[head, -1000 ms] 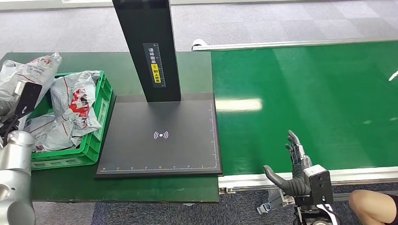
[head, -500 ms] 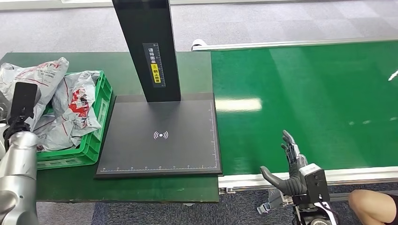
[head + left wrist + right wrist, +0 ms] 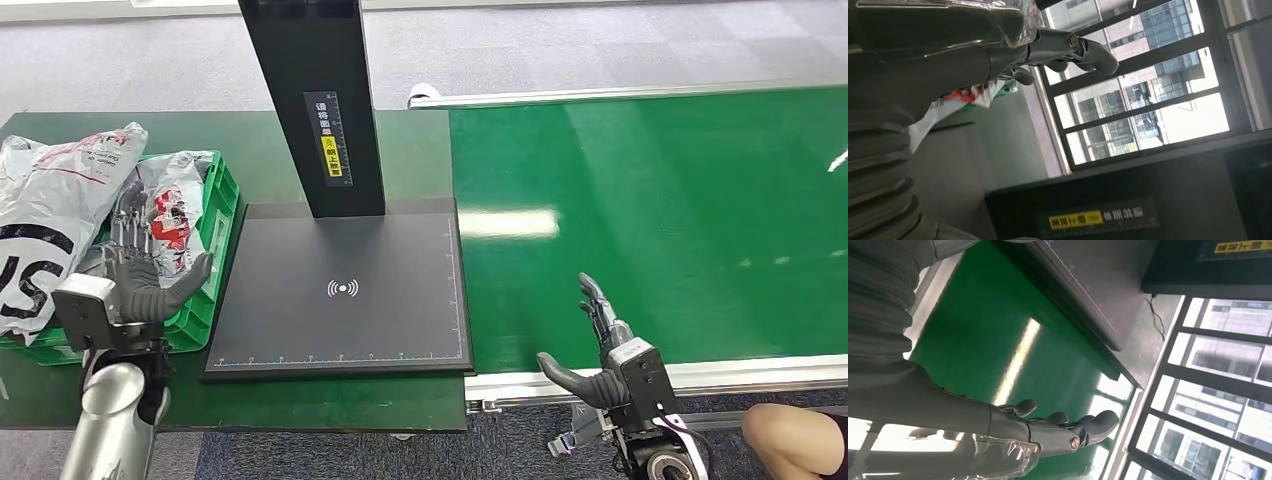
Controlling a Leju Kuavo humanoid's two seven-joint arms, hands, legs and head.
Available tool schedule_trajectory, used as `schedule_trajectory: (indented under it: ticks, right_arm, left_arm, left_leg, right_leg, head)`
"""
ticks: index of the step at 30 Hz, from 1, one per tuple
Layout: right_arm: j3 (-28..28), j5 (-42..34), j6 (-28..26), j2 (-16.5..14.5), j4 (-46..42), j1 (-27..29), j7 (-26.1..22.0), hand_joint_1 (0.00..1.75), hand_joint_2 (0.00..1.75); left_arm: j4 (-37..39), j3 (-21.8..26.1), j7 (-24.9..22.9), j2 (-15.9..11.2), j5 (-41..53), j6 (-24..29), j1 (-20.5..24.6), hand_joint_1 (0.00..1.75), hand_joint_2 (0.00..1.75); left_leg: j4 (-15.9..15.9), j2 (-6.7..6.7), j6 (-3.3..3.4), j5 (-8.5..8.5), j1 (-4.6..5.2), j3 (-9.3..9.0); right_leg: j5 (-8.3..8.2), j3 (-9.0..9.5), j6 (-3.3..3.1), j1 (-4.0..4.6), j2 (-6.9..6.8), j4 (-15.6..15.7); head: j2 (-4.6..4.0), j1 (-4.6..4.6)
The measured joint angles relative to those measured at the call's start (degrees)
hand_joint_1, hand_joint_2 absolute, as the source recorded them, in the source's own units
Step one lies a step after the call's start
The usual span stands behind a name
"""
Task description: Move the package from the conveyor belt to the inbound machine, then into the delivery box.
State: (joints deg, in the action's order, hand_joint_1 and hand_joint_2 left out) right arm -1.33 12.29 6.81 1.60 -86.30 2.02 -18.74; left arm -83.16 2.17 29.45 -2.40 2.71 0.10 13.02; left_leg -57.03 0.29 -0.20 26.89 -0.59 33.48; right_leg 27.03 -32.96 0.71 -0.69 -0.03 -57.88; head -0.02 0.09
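Green crate, packages beyond left hand fingers

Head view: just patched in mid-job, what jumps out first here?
The bright green conveyor belt fills the right side and carries no package. In the middle stands the black inbound machine, a flat plate with a tall post. At far left a green crate is heaped with grey mail bags; the left hand is raised in front of it, fingers apart, and the right hand hangs open at the belt's near edge.
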Motion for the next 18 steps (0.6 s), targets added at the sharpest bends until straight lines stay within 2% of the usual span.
schedule_trajectory:
  ticks: [5, 9, 11, 14, 18]
  right_arm:
    - [-1.70, -0.43, 0.03, -0.02, 1.48, -0.29, 0.36, 0.00, 1.75]
    - [-3.17, -0.76, 0.05, -0.38, 2.78, -1.13, 0.62, 0.00, 1.75]
    - [-4.00, -1.20, 0.04, -0.82, 3.55, -1.91, -0.34, 0.00, 1.75]
    - [-5.14, -2.49, -0.05, -1.48, 3.92, -2.69, -3.53, 0.00, 1.75]
    - [-5.93, -3.72, -0.22, -1.80, 3.92, -3.11, -5.11, 0.00, 1.75]
  left_arm:
    - [0.17, -4.40, -0.07, 3.47, -1.36, -0.09, -2.87, 0.00, 1.75]
    - [3.85, -6.54, -1.40, 6.17, -4.83, -1.57, -3.60, 0.00, 1.75]
    - [6.67, -7.97, 0.14, 7.74, -3.52, 0.53, -4.29, 0.00, 1.75]
    - [10.39, -10.39, 4.51, 9.68, 0.79, 6.39, -5.00, 0.00, 1.75]
    - [12.42, -12.42, 7.48, 10.79, 4.62, 11.46, -5.75, 0.00, 1.75]
  left_leg:
    - [0.00, -0.01, 0.00, -0.01, -0.02, 0.00]
    - [0.00, -0.02, 0.00, -0.01, -0.01, 0.00]
    - [0.00, -0.01, 0.00, -0.01, -0.01, 0.00]
    - [-0.01, -0.02, 0.00, 0.00, 0.00, 0.01]
    - [-0.01, -0.03, 0.00, 0.00, 0.00, 0.03]
  right_leg:
    - [0.00, 0.01, -0.01, 0.02, 0.00, 0.00]
    - [-0.01, 0.01, -0.01, 0.01, 0.00, -0.01]
    - [-0.01, 0.00, 0.00, 0.01, 0.00, 0.00]
    - [-0.01, 0.00, 0.00, 0.00, 0.00, 0.00]
    - [0.00, 0.00, 0.00, 0.00, -0.01, 0.00]
  head:
    - [-0.01, 0.00]
    - [-0.01, -0.01]
    - [0.00, 0.01]
    - [0.01, 0.00]
    - [0.00, -0.01]
